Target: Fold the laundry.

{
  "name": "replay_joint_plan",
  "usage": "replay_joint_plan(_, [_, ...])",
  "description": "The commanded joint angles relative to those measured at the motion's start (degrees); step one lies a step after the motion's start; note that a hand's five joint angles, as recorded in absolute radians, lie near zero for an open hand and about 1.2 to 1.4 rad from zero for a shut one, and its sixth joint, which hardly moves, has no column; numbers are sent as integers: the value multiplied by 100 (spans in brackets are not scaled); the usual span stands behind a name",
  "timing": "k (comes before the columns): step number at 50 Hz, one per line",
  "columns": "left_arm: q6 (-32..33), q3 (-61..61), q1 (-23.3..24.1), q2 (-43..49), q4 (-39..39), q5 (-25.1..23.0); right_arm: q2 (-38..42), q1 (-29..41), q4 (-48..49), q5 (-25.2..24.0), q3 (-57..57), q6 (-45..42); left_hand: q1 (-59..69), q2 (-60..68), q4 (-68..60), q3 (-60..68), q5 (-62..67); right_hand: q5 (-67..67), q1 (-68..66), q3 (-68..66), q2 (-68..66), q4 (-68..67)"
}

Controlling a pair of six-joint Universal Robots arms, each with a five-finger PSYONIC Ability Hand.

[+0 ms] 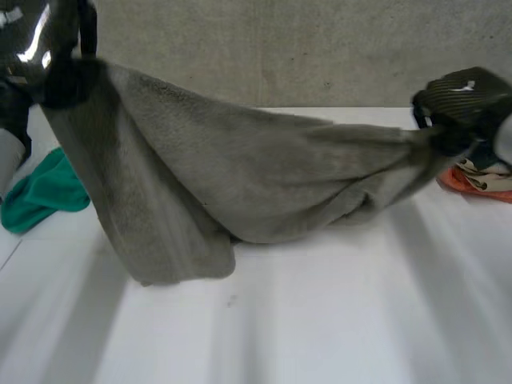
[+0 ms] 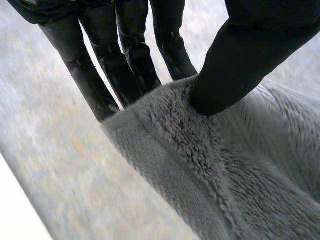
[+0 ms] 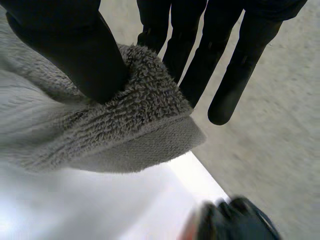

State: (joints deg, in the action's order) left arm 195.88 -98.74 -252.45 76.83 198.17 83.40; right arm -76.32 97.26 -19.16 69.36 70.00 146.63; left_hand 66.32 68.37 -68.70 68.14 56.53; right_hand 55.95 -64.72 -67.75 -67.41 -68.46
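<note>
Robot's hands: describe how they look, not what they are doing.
The left hand and the right hand are glossy black shells with a woven sheen. In the wrist views their fingers are slim, matt black and segmented, with rounded tips. The thumb is thicker.

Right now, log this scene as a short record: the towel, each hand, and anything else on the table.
towel: grey towel, lifted and stretched between both hands, its lower fold hanging down to the white table
left hand: thumb and fingers pinch one towel corner; the higher hand
right hand: thumb and fingers pinch another corner; held lower
other laundry: green cloth on the table's left side; orange cloth by the right hand
fold: not yet made
</note>
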Motion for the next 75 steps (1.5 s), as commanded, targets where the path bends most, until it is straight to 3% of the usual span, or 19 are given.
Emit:
replay_joint_plan(1, [30, -471, -375, 999, -165, -254, -340, -190, -1299, 112, 66, -1292, 1368, 1163, -1130, 1186, 1347, 1405, -1528, -1225, -1259, -1154])
replay_joint_plan(8, [284, 99, -463, 2309, -191, -368, -16, -208, -1108, 446, -223, -1602, 1368, 1163, -1130, 1186, 1347, 1405, -1528, -1225, -1259, -1154])
replay_joint_plan(15, [487, 2172, -525, 3215, -77, -298, 995, -6, 823, 1034, -1146, -909, 1368, 1163, -1130, 1186, 1347, 1405, -1528, -1225, -1259, -1154])
replay_joint_plan(17, [478, 2778, -490, 3391, 54, -237, 1136, 82, 1974, 1289, -1401, -505, 1368, 1163, -1130, 1186, 1347, 1405, -1528, -1225, -1259, -1154])
replay_joint_plan(20, [443, 3755, -507, 3611, 712, -26, 1154, 117, 3727, 1570, -1437, -22, 1368, 1163, -1130, 1186, 1347, 1405, -1528, -1225, -1259, -1154])
replay_joint_plan(24, [302, 4231, -498, 3638, 2021, 308, 1075, 161, 5234, 1677, -1297, 427, 1368, 1163, -1130, 1186, 1347, 1405, -1528, -1225, -1259, -1154])
replay_joint_plan(26, [206, 4258, -507, 3629, 2626, 431, 1040, 161, 5440, 1703, -1252, 542, 1368, 1163, -1130, 1186, 1347, 1405, -1528, -1225, -1259, -1154])
replay_joint_plan(33, [153, 3696, -410, 3629, 2385, 458, 1031, 188, 4959, 1502, -735, 665, 1368, 1163, -1130, 1186, 1347, 1405, -1528, -1225, -1259, -1154])
replay_joint_plan(41, [38, 1678, -322, 3269, 1498, 431, 1022, 144, 3878, 772, 548, 630, 1368, 1163, -1130, 1186, 1347, 1405, -1528, -1225, -1259, -1154])
replay_joint_plan(47, [82, 278, -305, 3084, 1259, 370, 1040, 117, 2780, 210, 1602, 560, 1368, 1163, -1130, 1186, 1347, 1405, -1528, -1225, -1259, -1154])
replay_joint_plan(51, [91, -382, -235, 2952, 1250, 265, 1101, 108, 2191, 148, 1859, 420, 1368, 1163, -1130, 1186, 1347, 1405, -1528, -1225, -1259, -1154])
replay_joint_plan(56, [91, -708, -199, 2768, 1259, 212, 1084, 12, 1741, 174, 1763, 235, 1368, 1163, -1130, 1186, 1347, 588, -712, -408, -443, -338])
replay_joint_plan(59, [91, -761, -199, 2724, 1259, 212, 1154, -32, 1496, 200, 1457, 322, 1368, 1163, -1130, 1186, 1347, -1305, 1181, 1485, 1450, 1555])
replay_joint_plan(63, [91, -787, -199, 2706, 1250, 212, 1364, -50, 987, 209, 1044, 401, 1368, 1163, -1130, 1186, 1347, -2686, 2563, 2866, 2832, 2937])
replay_joint_plan(69, [82, -805, -208, 2601, 1250, 212, 1760, -32, -24, 183, 164, 726, 1368, 1163, -1130, 1186, 1347, -3600, 3476, 3780, 3746, 3851])
replay_joint_plan(75, [74, -840, -191, 2408, 1241, 212, 1813, -67, -807, 130, -627, 859, 1368, 1163, -1130, 1186, 1347, -3669, 3546, 3849, 3815, 3920])
